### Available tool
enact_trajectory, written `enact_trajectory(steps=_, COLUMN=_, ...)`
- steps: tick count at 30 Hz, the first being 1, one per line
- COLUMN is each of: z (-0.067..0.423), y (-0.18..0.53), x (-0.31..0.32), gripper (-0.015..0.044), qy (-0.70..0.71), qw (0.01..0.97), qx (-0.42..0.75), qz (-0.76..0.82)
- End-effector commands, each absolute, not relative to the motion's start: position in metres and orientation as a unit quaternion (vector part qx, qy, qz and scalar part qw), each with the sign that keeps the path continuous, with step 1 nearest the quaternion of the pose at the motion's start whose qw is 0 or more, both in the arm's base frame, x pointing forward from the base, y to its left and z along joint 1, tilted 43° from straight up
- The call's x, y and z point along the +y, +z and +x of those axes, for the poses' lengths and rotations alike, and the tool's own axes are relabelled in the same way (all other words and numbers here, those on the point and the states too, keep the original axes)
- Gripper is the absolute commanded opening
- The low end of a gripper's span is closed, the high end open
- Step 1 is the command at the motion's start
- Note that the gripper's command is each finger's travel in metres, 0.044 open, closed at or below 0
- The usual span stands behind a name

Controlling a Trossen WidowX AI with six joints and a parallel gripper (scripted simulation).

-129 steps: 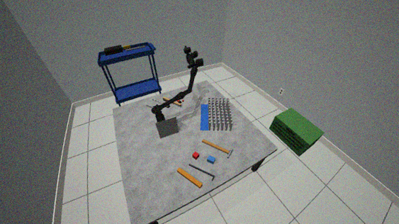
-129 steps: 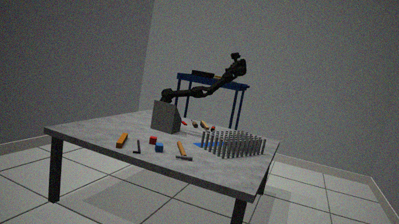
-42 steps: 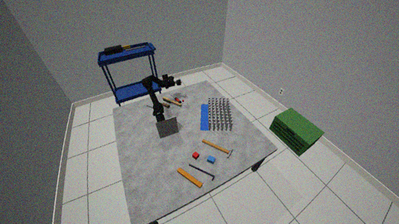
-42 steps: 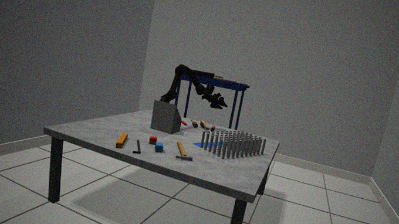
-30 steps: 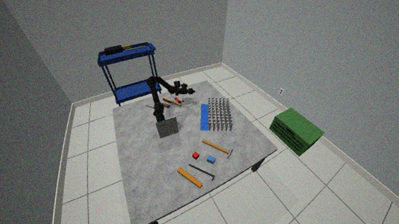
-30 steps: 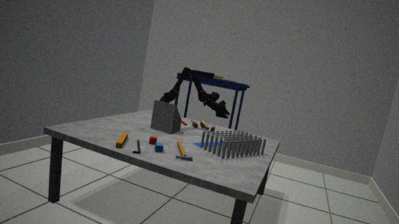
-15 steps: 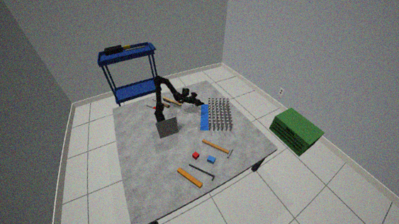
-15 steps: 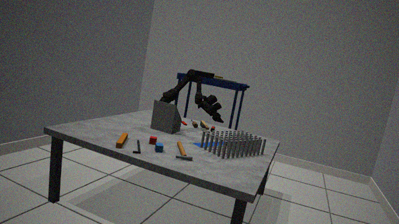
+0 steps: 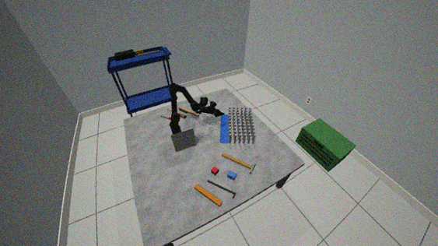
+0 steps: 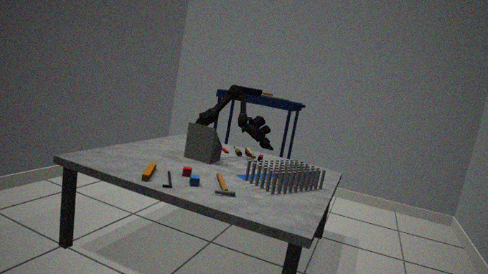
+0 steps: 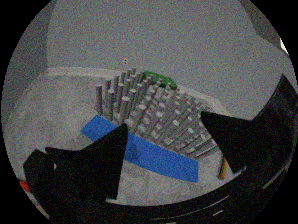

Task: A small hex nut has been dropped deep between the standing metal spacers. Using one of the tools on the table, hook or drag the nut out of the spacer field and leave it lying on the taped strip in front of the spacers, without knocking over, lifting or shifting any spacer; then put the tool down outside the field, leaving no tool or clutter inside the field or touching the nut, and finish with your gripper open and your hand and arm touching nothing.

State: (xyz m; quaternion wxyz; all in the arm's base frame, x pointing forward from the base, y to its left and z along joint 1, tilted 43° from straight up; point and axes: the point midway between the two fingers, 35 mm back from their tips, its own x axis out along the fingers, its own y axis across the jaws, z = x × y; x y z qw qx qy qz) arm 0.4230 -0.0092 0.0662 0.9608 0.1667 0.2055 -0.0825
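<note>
Two jaws spread wide and holding nothing, gripper [image 10: 268, 145] hanging above table [image 10: 135, 157], near blue taped strip [image 11: 141, 148]

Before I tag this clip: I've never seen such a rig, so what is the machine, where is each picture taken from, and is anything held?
The black jointed thing is a robot arm on a grey base, ending in a two-fingered gripper. One picture looks down from high up, one from the side at table level, and one from a camera on the wrist, where the dark fingers frame the view. On the table stand metal spacers behind a blue strip. Tools lie about: a hammer, a black hook, an orange bar, two small blocks. The gripper is open, above the table, holding nothing.
</note>
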Motion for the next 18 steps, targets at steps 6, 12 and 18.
enact_trajectory(steps=6, z=0.423, y=0.065, x=-0.009, gripper=0.0440, qy=-0.081, qw=0.960, qx=0.206, qz=0.170)
enact_trajectory(steps=12, z=0.423, y=0.065, x=-0.009, gripper=0.0440, qy=-0.081, qw=0.960, qx=0.206, qz=0.170)
enact_trajectory(steps=18, z=0.424, y=0.074, x=0.011, gripper=0.0440, qy=-0.055, qw=0.965, qx=0.210, qz=0.148)
